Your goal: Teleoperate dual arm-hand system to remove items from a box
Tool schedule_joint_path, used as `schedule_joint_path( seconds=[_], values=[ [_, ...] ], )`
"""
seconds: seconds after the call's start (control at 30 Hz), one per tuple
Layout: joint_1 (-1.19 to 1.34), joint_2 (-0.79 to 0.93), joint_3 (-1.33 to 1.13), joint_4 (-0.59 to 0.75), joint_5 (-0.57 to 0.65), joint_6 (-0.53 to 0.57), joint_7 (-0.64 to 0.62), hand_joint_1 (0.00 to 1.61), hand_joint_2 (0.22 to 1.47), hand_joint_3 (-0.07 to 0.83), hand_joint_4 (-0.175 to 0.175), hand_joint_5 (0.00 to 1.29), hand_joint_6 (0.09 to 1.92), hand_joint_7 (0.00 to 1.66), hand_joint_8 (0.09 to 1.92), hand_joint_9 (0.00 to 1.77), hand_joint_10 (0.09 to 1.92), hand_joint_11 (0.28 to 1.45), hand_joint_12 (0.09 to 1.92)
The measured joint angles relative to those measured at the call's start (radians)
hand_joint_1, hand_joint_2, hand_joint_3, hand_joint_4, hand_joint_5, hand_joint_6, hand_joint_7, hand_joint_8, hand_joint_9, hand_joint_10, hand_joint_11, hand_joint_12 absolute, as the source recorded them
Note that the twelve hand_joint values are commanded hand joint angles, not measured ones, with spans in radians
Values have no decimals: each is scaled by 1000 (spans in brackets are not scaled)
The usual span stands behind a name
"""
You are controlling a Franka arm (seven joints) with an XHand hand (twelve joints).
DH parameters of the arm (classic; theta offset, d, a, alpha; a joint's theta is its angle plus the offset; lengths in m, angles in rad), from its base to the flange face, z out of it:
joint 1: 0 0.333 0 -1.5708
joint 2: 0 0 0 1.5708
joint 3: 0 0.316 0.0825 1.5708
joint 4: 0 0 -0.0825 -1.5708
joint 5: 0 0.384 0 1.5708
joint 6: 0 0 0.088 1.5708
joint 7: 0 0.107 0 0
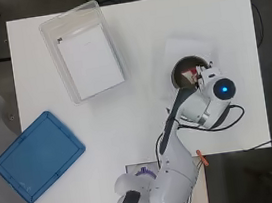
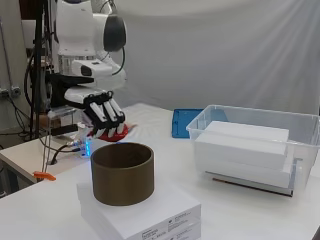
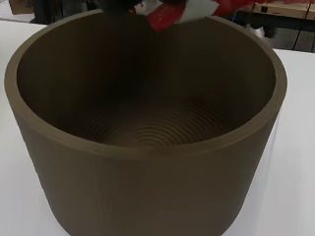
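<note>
1. Overhead view: the robot hand (image 1: 199,75) sits over the near rim of a brown round container (image 1: 185,70), with a red and white item (image 1: 191,74) showing at the container's opening. The container stands on a flat white box (image 1: 189,49) on the right part of the white desk (image 1: 150,130). A clear plastic bin (image 1: 83,50) holding a white block (image 1: 90,61) lies at the upper left, and a blue lid (image 1: 38,155) lies at the lower left
2. Side view: the robot hand (image 2: 102,114) has its fingers curled around the red and white item (image 2: 112,133), held in the air above and behind the container (image 2: 122,173), apart from its rim
3. Wrist view: the container (image 3: 147,147) fills the picture, its ridged floor bare; the red and white item (image 3: 170,14) shows above the far rim
</note>
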Motion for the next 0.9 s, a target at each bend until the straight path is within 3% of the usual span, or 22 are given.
schedule_joint_path(
  seconds=[0.03,0.1,0.13,0.2,0.27,0.33,0.47,0.57,0.73,0.9],
  values=[
    [4,28,2,19,1,-6,8,1235,1177,0,-175,753,1072,1000,1208,1298,1068,718,1456],
    [9,80,8,48,8,-7,20,467,916,-20,-66,264,377,386,466,593,498,512,671],
    [12,101,13,54,13,-6,28,240,846,-13,-48,134,191,221,243,380,297,462,378],
    [19,119,25,52,-6,-13,78,55,958,5,-23,131,87,207,87,296,103,433,100],
    [24,108,31,26,-63,10,131,11,1006,-2,-2,155,87,219,87,297,87,433,87],
    [31,91,41,0,-139,107,162,1,980,-12,19,165,87,223,87,328,87,452,87],
    [41,61,61,6,-153,181,166,0,950,-4,19,212,87,321,87,465,87,513,87],
    [57,25,81,51,-110,90,150,0,933,-4,19,283,87,419,87,538,87,536,87],
    [88,-89,101,84,-4,-26,116,0,891,-8,19,277,87,518,87,617,87,596,87],
    [148,-285,130,75,82,-160,98,0,858,-14,28,280,87,500,87,584,87,581,87]
  ],
)
